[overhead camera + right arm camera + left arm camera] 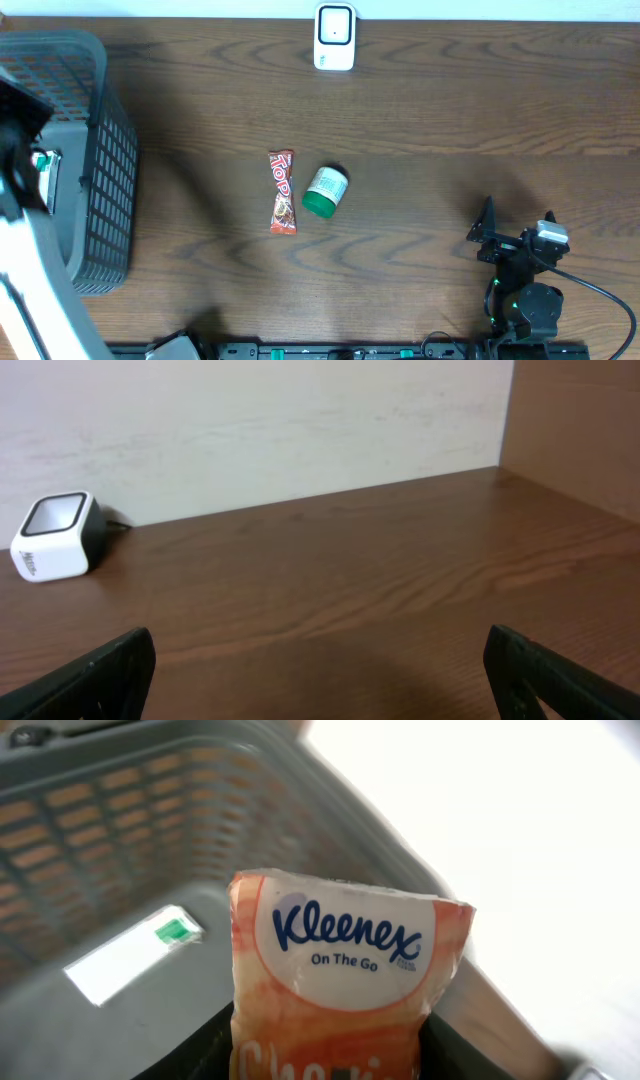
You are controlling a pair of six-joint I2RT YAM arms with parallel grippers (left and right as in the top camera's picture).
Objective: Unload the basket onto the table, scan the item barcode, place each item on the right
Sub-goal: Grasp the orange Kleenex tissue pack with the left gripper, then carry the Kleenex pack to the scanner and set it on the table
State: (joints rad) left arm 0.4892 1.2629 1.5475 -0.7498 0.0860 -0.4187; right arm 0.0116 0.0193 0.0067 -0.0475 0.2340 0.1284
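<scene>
An orange and white Kleenex tissue pack [345, 970] stands upright between the black fingers of my left gripper [330, 1055], which is shut on its lower part, high above the floor of the grey basket [100, 810]. In the overhead view the left arm reaches over the basket [105, 150] at the table's left edge, and the pack is hidden there. The white barcode scanner [334, 38] stands at the back centre of the table, seen also as the scanner [55, 537] far left in the right wrist view. My right gripper [517, 222] rests open and empty at the front right.
A flat white packet with a green label [135, 955] lies on the basket floor. A red candy bar [283, 192] and a white jar with a green lid [325, 190] lie side by side mid-table. A wall closes the back.
</scene>
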